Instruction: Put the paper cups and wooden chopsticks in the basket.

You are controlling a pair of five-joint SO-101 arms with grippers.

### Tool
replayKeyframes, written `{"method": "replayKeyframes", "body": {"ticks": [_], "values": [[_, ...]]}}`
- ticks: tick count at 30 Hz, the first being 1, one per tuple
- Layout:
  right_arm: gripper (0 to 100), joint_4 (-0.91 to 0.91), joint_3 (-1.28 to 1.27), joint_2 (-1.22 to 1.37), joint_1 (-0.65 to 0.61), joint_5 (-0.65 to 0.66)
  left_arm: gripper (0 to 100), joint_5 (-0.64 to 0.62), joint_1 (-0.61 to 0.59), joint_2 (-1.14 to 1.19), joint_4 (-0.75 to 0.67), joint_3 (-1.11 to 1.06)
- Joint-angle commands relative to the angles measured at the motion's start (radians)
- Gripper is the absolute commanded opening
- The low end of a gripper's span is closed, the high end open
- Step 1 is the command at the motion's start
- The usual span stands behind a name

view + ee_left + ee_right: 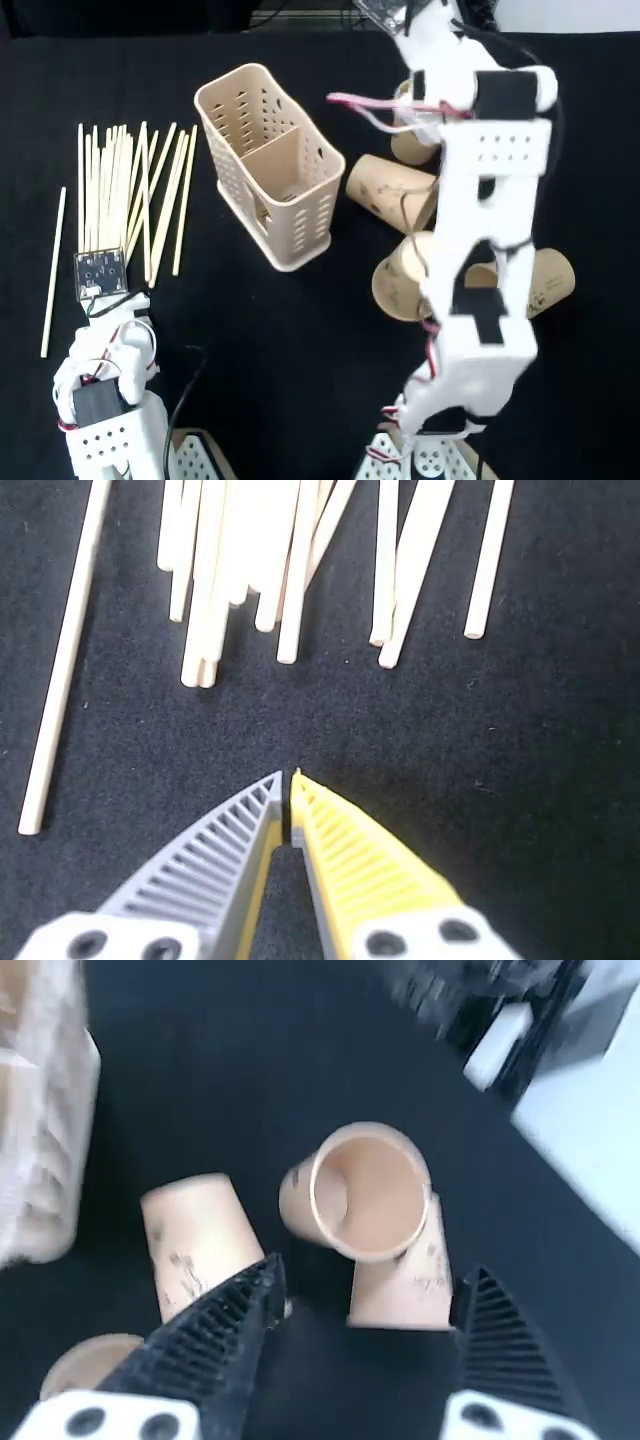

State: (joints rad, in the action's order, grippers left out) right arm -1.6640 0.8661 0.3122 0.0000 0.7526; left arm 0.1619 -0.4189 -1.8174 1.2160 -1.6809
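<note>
Above the paper cups (365,1195), the right gripper (375,1268) hangs wide; left gripper (288,778) closed.

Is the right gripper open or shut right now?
Open. In the right wrist view the right gripper has its two black fingers spread wide, with paper cups visible in the gap between them.

Beige basket (298,222), brown paper cups (388,190)

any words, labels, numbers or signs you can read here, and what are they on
No text can be read in any view.
Paper cups: dark print on their sides, too blurred to read.
Basket and wooden chopsticks: no print to be seen.
</note>
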Motion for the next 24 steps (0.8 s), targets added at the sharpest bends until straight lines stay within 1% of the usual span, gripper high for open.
{"method": "replayKeyframes", "body": {"ticks": [1, 7, 12, 16, 18, 19, 22, 23, 24], "values": [[27.9, 0.078, 0.035, 0.130, 0.068, 0.046, 3, 0.000, -0.005, -0.002, 0.003, -0.018], [27.9, 0.209, 0.035, 0.338, 0.091, 0.117, 3, 0.000, -0.005, -0.002, 0.003, -0.018], [27.9, 0.304, 0.035, 0.418, 0.071, 0.127, 3, 0.000, -0.005, -0.002, 0.003, -0.018], [27.7, 0.364, 0.035, 0.472, 0.049, 0.164, 3, 0.000, -0.005, -0.002, 0.003, -0.018], [24.1, 0.385, 0.035, 0.493, 0.044, 0.164, 3, 0.000, -0.005, -0.002, 0.003, -0.018], [20.0, 0.394, 0.035, 0.498, 0.038, 0.164, 3, 0.000, -0.005, -0.002, 0.003, -0.018], [1.8, 0.397, 0.041, 0.496, 0.038, 0.160, 3, 0.000, -0.005, -0.002, 0.003, -0.018], [1.0, 0.390, 0.058, 0.496, 0.038, 0.158, 3, 0.000, -0.005, -0.002, 0.003, -0.018], [3.1, 0.371, 0.079, 0.498, 0.041, 0.158, 3, 0.000, -0.005, -0.002, 0.003, -0.018]]}}
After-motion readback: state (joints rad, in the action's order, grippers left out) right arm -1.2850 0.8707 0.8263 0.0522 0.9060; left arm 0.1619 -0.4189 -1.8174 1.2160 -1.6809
